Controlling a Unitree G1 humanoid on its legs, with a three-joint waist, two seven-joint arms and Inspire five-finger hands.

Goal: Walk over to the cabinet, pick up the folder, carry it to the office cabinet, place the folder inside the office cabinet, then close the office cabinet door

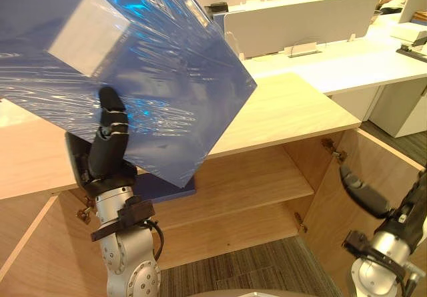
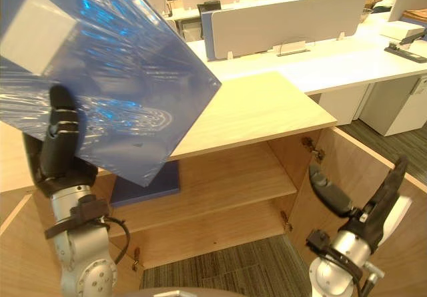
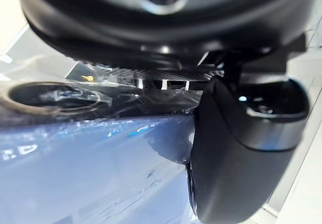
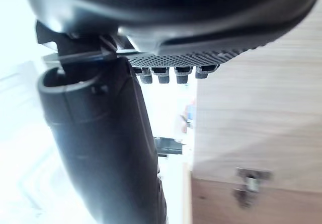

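At the open office cabinet [image 1: 303,163], the left hand [image 1: 107,147] pinched the blue folder [image 1: 147,77], tilted high above the shelf [image 1: 253,177] and not yet inside. The right hand [image 2: 330,193] hung relaxed beside the open door [image 2: 353,158]; placing the blue folder and closing the door remained.

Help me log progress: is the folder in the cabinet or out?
Out. The left robot hand grips the folder, tilted in the air before the open cabinet.
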